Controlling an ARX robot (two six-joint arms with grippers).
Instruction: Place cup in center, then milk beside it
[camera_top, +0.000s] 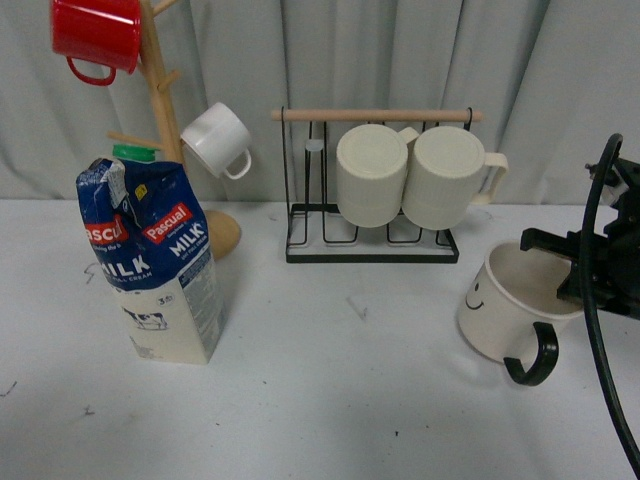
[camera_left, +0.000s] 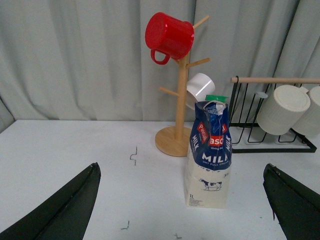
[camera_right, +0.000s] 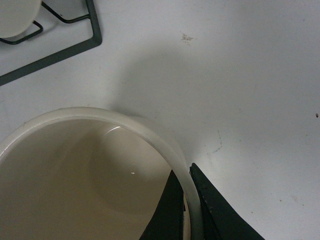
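Observation:
The cup (camera_top: 500, 310), cream-white with a black loop handle and a small smiley face, sits tilted at the right of the table. My right gripper (camera_top: 585, 270) is shut on its right rim, one finger inside and one outside the wall. In the right wrist view the cup (camera_right: 75, 175) fills the lower part, its rim pinched by the gripper (camera_right: 186, 197). The milk (camera_top: 150, 265), a blue and cream carton with a green cap, stands upright at the left. My left gripper (camera_left: 182, 200) is open, short of the milk (camera_left: 210, 155), its fingers (camera_left: 65, 205) spread wide.
A wooden mug tree (camera_top: 165, 120) behind the milk carries a red mug (camera_top: 97, 35) and a small white mug (camera_top: 217, 140). A black wire rack (camera_top: 372, 215) at the back centre holds two cream mugs (camera_top: 372, 175).

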